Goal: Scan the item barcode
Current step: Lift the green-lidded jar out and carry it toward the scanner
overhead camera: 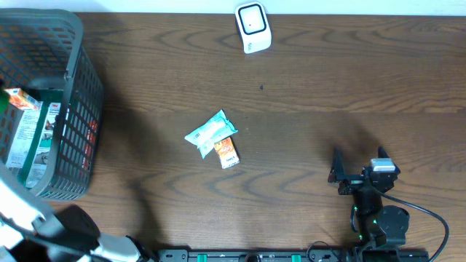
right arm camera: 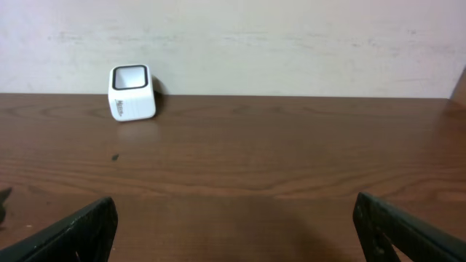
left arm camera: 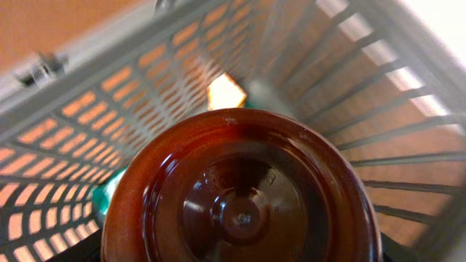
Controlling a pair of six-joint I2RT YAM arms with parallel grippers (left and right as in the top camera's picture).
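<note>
Evidently the brown glossy round bottle [left arm camera: 240,196] is held over the grey slatted plastic basket [overhead camera: 79,109] at the left, filling the left claw's camera; its fingers are hidden, but closed on the bottle. The right claw [right arm camera: 237,222] rests spread wide, near right, facing the white cube scanner [right arm camera: 132,92].
</note>
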